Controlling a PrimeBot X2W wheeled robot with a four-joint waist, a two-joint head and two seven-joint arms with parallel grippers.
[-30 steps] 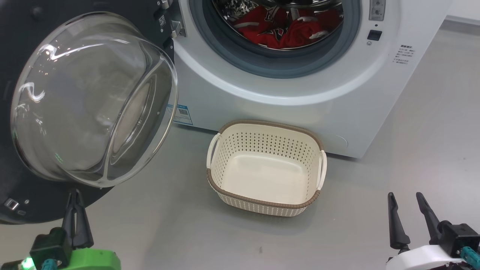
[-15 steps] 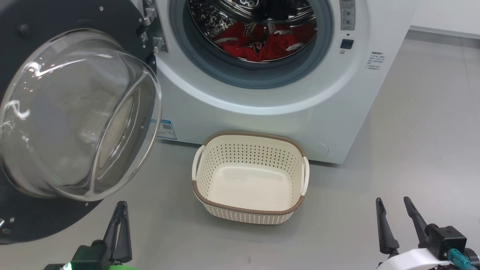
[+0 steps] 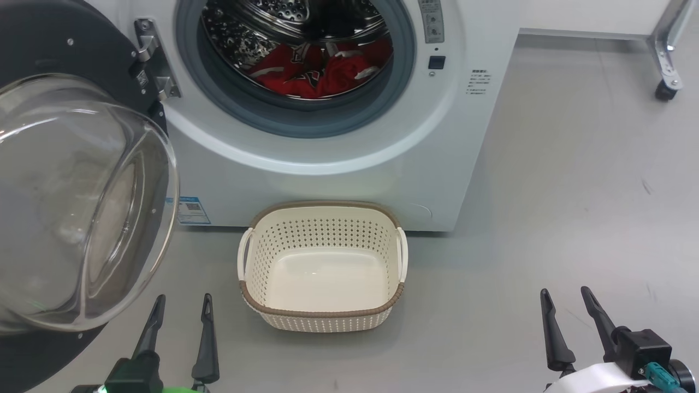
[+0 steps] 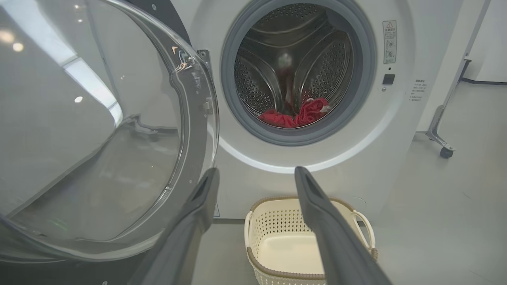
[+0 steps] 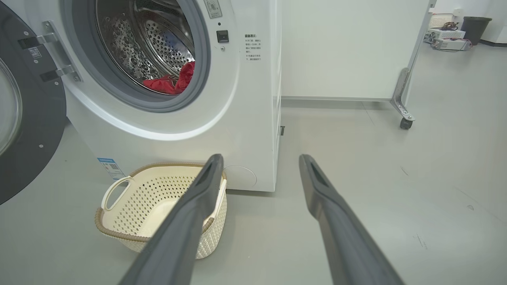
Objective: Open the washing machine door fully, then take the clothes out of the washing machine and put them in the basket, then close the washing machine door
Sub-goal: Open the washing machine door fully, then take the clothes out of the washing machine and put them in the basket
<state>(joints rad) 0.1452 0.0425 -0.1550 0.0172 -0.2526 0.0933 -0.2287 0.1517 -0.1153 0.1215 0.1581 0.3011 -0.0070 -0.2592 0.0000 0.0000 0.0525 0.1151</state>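
The red striped jerseys [image 3: 311,76] lie low in the white front-loading washing machine's [image 3: 327,180] drum, with the glossy black round door [image 3: 71,191] swung wide. The left jaws and right jaws are apart and empty. Reach over the gasket, pinch deep folds, then lift toward the cream perforated basket [image 3: 322,314] below.

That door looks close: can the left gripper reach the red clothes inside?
Probably yes: the round black glass-bowled door hangs aside, leaving the red jersey clothes unblocked; the left gripper is open.
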